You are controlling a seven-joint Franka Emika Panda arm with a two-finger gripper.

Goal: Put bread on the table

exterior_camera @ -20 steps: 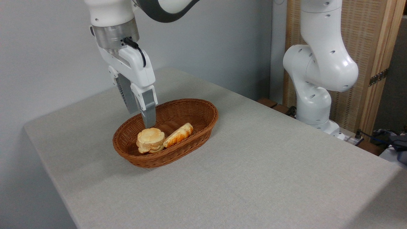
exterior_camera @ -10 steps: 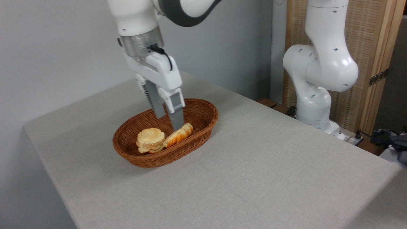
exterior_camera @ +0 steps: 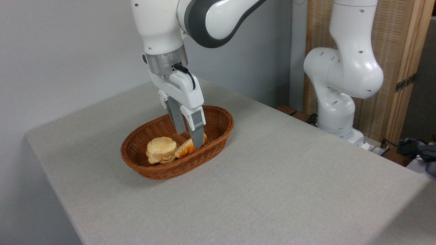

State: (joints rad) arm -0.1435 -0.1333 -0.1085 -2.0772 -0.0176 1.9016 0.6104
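Observation:
The bread [exterior_camera: 185, 149], a golden-orange braided loaf, lies inside the brown wicker basket [exterior_camera: 218, 117], leaning against its front wall. My gripper [exterior_camera: 189, 139] is down in the basket with its fingers open on either side of the loaf. The front finger [exterior_camera: 197, 131] covers the loaf's middle, and the other finger stands behind it. The fingers are not closed on the bread. The basket stands on the table [exterior_camera: 272, 177], which is covered in grey-beige fabric.
A round pale stacked bun [exterior_camera: 161, 149] sits in the basket just left of the loaf. The white arm base [exterior_camera: 337, 102] stands off the table's far right edge. A wooden screen [exterior_camera: 398, 51] rises behind it.
The gripper has swung to the right, from above the pale bun to over the loaf, and has come down so its fingers straddle the bread.

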